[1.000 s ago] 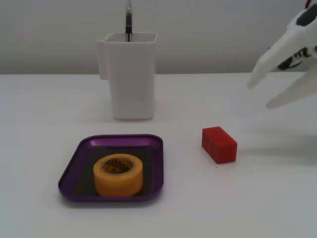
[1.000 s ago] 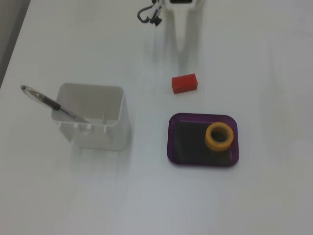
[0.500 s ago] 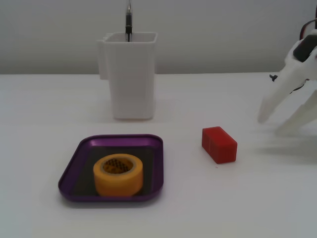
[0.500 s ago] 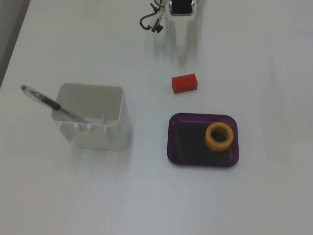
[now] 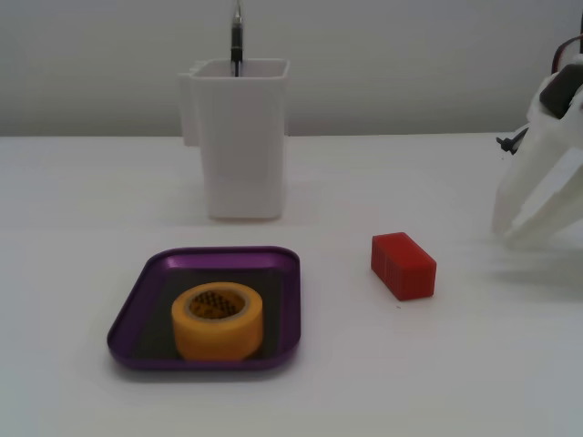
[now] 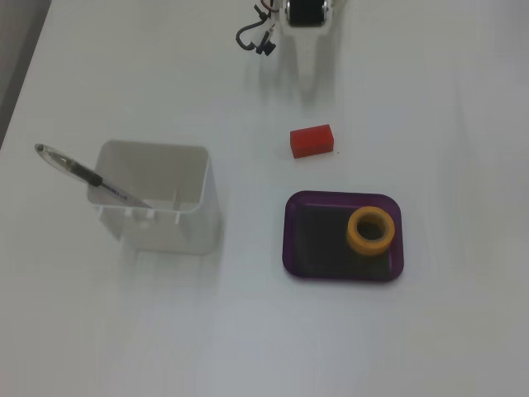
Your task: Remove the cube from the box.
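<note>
One red cube [image 5: 403, 265], seen in both fixed views, also at [image 6: 311, 140]. One purple box [image 5: 137, 314], the shallow tray kind, again at [image 6: 294, 235]. One yellow tape roll [image 5: 217, 320] in it, also [image 6: 369, 230]. One tall white container [image 5: 240, 137], also [image 6: 161, 203]. One pen [image 6: 89, 177] standing in the container; in the lower fixed view only its top shows [image 5: 236, 35]. One table [image 5: 82, 200]. One robot arm, with one gripper [image 5: 507, 231] that has two white fingers [image 5: 528, 182]. One loose black cable [image 6: 251, 37] by the gripper. Nine kinds, one of each.
</note>
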